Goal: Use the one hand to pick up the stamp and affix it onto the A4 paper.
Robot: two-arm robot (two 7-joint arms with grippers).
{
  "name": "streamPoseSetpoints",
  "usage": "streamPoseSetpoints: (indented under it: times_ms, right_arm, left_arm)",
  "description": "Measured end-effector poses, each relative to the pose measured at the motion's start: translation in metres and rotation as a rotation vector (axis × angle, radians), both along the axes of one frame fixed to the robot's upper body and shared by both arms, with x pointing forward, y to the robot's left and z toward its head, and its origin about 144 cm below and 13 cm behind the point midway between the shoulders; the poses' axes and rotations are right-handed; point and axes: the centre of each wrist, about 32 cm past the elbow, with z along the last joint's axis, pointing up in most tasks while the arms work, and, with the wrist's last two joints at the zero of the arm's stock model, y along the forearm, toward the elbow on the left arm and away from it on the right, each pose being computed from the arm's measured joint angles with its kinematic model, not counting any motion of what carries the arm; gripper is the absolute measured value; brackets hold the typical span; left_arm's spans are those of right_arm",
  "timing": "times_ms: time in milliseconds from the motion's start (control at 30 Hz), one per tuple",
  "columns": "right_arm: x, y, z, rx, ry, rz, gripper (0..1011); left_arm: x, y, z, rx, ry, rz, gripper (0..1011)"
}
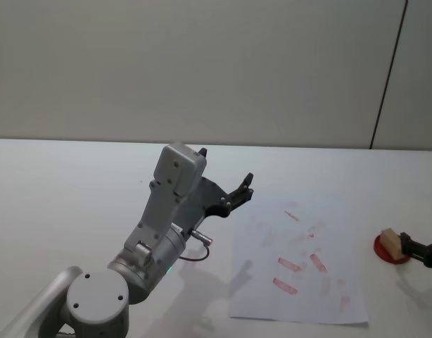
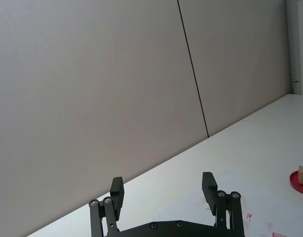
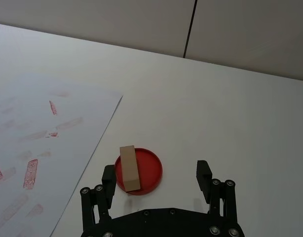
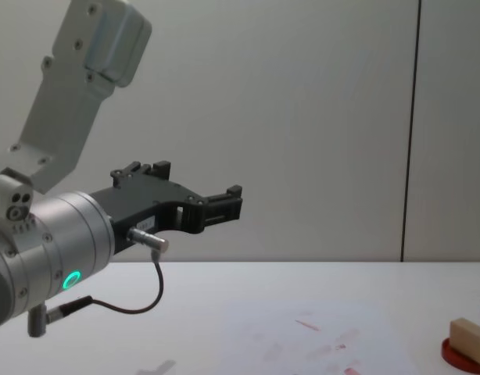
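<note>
Hovering low over the surface (image 3: 230, 113), the right end effector (image 3: 155, 170) has its two black fingers spread wide and isn't gripping anything. The stamp (image 3: 129, 168), a small tan wooden block, is lying on top of the red ink pad (image 3: 149, 170). Both sit in the gap between those fingers, way closer to one finger than the other. That near finger (image 3: 108, 177) looks like it's just beside the block, but honestly I can't tell if it's actually touching. The pad is on bare surface just beside the edge of the A4 paper (image 3: 48, 143), not on it. The sheet lies flat with a scatter of red rectangular marks, some bold and some faint. From the head view the pad and stamp are off to the robot's right of the sheet, with the right end effector coming in from the right edge. The left end effector (image 2: 163, 180) is up in the air, well apart from the stamp, above the surface to the left of the paper. Its fingers are wide open and empty, pointing toward the grey wall (image 2: 92, 98). Its wrist shows a green light ring (image 4: 70, 279) in the chest view.
</note>
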Motion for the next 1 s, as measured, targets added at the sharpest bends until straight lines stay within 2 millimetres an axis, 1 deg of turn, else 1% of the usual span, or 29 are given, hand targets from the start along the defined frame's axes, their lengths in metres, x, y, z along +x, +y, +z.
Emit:
streamPoseSetpoints:
  times_ms: [400, 1000]
  right_arm:
    - [0.016, -0.002, -0.005, 0.006, 0.039, 0.021, 1001]
    - [0.032, 0.007, -0.015, -0.002, 0.075, 0.049, 1001]
  left_arm:
    - [0.000, 0.000, 0.000, 0.000, 0.000, 0.000, 1002]
    - [0.000, 0.000, 0.000, 0.000, 0.000, 0.000, 1002]
